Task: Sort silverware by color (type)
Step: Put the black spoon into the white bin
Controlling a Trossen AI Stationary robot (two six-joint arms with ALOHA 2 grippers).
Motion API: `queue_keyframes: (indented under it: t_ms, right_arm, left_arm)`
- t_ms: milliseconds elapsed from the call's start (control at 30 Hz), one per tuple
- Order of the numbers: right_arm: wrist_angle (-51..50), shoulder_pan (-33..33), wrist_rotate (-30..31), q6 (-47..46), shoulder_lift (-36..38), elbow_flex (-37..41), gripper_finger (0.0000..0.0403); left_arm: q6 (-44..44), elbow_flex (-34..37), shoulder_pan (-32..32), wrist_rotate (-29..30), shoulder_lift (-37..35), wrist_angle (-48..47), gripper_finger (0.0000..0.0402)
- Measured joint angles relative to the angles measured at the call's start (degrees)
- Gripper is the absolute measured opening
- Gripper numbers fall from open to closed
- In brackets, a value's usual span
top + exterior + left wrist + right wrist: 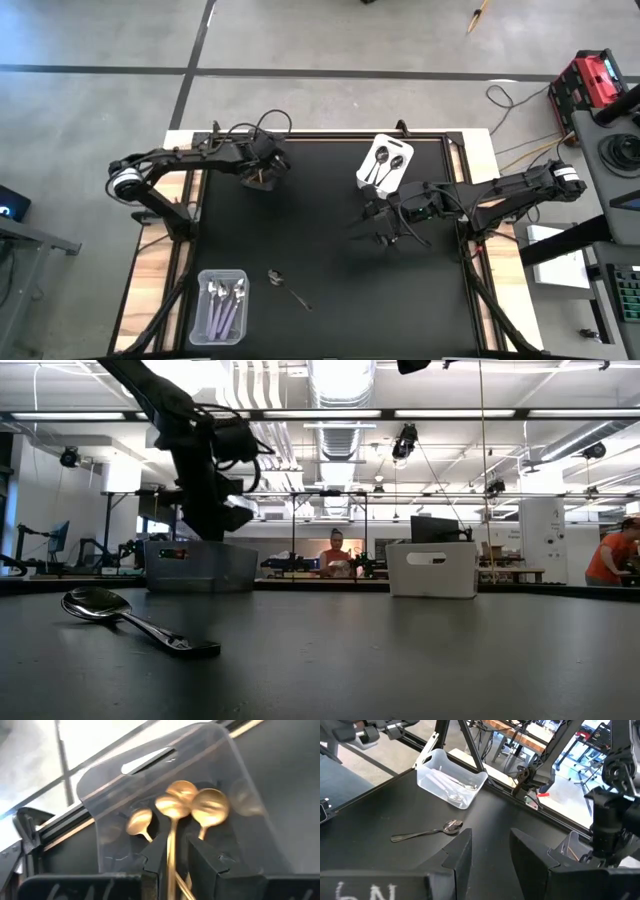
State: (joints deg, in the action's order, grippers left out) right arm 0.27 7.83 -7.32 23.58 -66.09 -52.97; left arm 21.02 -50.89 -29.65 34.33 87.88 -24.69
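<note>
My left gripper [176,862] hangs over the dark see-through bin [262,178] at the table's far left, fingers pointing down into it, a little apart. A gold spoon [172,815] stands between them, bowl down on other gold spoons [210,806] in the bin. My right gripper [490,847] hovers open over the table's middle right [385,225], holding nothing. One dark spoon [287,285] lies flat on the mat near the front, also seen in the low view [130,618]. A white bin [385,165] holds dark spoons. A clear bin [220,305] holds lilac-handled spoons. My left gripper has the gold spoon's handle [171,857] running along the gap between its two fingers, close to one finger [156,857]. I cannot tell whether either finger touches it. The spoon's bowl [172,805] rests on the gold spoons in the bin.
People and benches show in the room behind the table in the low view. Open black mat lies between the three bins. The table's wooden side rails [180,250] and black frame bars run along both sides.
</note>
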Motion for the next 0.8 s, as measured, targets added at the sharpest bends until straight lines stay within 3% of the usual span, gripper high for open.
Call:
queue_keyframes:
  t_ms: [467, 800]
  right_arm:
    - [0.0, -0.01, 0.03, -0.01, -0.01, 0.02, 0.0123]
    - [0.0, -0.01, 0.07, -0.2, -0.01, 0.02, 0.0123]
  left_arm:
    - [-8.61, -0.02, -1.51, -18.76, -10.81, -4.97, 0.0006]
    - [-9.84, -0.04, -0.76, -23.06, -14.31, -9.65, 0.0]
